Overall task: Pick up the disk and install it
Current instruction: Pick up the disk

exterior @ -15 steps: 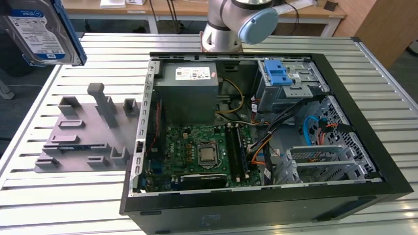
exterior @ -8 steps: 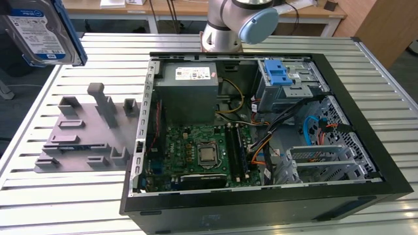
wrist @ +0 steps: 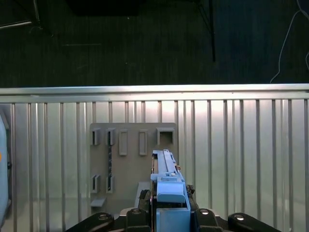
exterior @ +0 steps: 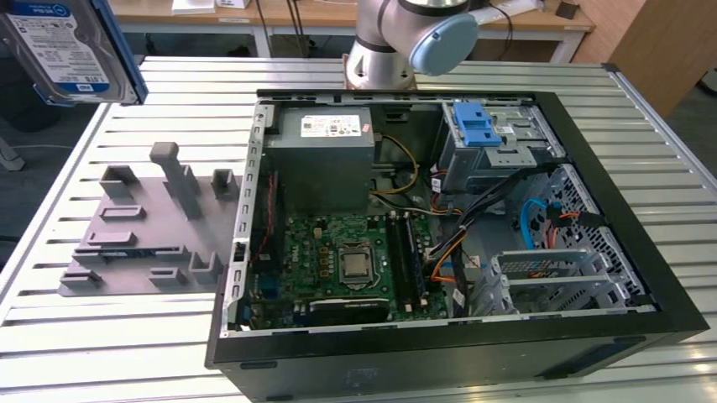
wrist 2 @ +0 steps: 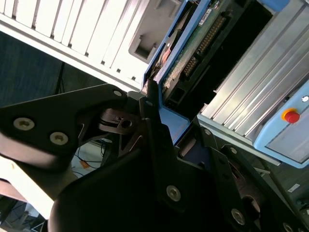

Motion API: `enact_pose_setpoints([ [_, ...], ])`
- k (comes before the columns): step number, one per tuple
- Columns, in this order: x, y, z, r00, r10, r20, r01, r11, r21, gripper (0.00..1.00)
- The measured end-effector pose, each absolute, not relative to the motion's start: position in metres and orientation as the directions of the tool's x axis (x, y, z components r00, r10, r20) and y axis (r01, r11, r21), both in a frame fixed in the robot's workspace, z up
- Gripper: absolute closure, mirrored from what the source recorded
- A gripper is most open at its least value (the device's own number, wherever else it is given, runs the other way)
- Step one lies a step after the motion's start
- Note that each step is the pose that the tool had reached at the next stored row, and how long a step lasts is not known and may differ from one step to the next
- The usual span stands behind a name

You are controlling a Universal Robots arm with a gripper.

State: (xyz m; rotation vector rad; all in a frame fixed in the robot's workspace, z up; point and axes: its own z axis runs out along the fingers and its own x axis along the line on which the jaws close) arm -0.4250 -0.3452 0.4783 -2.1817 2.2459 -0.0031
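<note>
The disk, a silver hard drive with a white and blue label and blue rails, hangs high above the table at the exterior view's far left, over the table edge. In both wrist views my gripper is shut on it. Its black fingers press against the blue rails, and the disk's green circuit board faces the second wrist camera. In the first wrist view the disk stands edge-on between the gripper's fingers, well above the grey holder plate.
An open black computer case lies on the slatted metal table, with a drive cage and blue latch at its far right corner. The grey holder plate lies left of the case. The arm's base stands behind.
</note>
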Motion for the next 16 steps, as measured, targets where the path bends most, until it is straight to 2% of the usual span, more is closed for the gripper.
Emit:
enact_pose_setpoints([
  [16,-0.410,-0.360,0.480,-0.029,-1.000,-0.006,-1.000,0.029,-0.005,0.64],
])
